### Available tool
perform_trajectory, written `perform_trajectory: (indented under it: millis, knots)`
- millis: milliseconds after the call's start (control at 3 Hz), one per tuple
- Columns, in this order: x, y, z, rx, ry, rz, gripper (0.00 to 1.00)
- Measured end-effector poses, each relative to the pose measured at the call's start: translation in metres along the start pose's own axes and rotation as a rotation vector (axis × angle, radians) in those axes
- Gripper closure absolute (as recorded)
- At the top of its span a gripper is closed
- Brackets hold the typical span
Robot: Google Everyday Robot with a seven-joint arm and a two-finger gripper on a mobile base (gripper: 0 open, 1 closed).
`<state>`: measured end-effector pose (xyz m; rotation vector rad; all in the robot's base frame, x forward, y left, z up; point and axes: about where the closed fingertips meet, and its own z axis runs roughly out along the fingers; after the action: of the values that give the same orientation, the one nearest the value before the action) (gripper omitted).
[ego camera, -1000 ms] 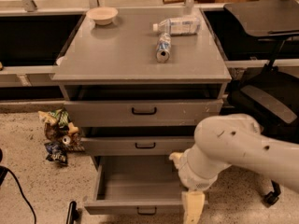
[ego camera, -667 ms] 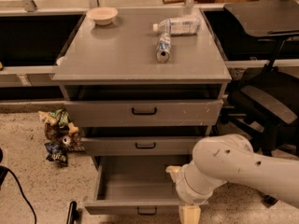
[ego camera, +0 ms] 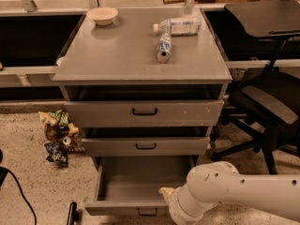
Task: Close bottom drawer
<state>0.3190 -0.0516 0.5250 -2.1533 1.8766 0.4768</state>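
With the bottom drawer point(ego camera: 140, 182) standing wide open and the gripper point(ego camera: 177, 213), fully open, low by the front's right end, an off-centre push could skew and jam it.

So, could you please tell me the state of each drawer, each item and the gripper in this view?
bottom drawer: pulled out, tray empty.
middle drawer: looks slightly ajar.
top drawer: looks slightly ajar.
bowl: upright on the cabinet top.
plastic bottle: lying on its side.
can: lying on its side.
gripper: open, partly in view at the lower edge, at the end of the arm beside the bottom drawer's front.
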Motion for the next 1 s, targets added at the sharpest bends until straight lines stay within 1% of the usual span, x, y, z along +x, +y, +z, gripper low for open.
perform_trajectory:
  millis: [333, 667, 1000]
  knots:
    - [0.0, 0.0, 0.0, 0.0, 0.0, 0.0, 0.0]
    - [0.007, -0.002, 0.017, 0.013, 0.03, -0.012, 0.0]
    - [0.037, -0.013, 0.058, 0.019, 0.055, -0.011, 0.0]
